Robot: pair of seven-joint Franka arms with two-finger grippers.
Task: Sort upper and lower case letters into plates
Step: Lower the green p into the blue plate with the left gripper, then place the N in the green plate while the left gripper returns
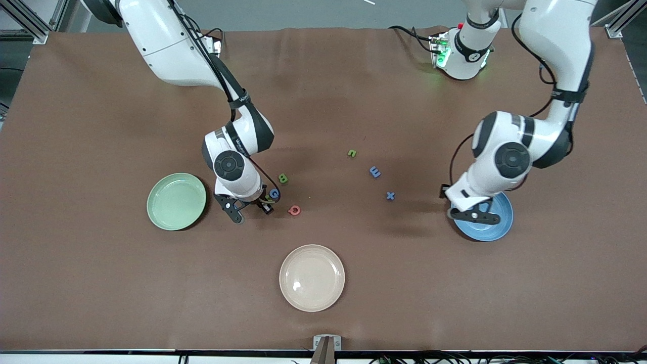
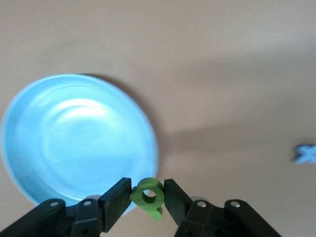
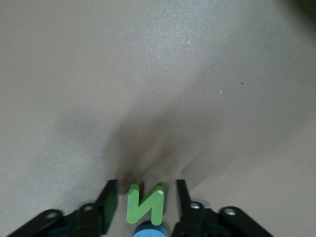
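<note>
Brown tabletop (image 1: 101, 283). Blue plate (image 1: 500, 222) at left arm's end, mint plate (image 1: 176, 201) at right arm's. Left claw (image 2: 148, 197) over blue plate's rim, clamping green letter (image 2: 148, 196). Right claw (image 3: 145, 200) beside mint plate, astride N (image 3: 145, 203), not yet pinching. Risk: letter dropped off the rim; N knocked askew.

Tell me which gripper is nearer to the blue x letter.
Left. The left gripper, shut on a green letter, hangs over the blue plate, beside the blue x. The right gripper is down at a green N, past the red letter.
</note>
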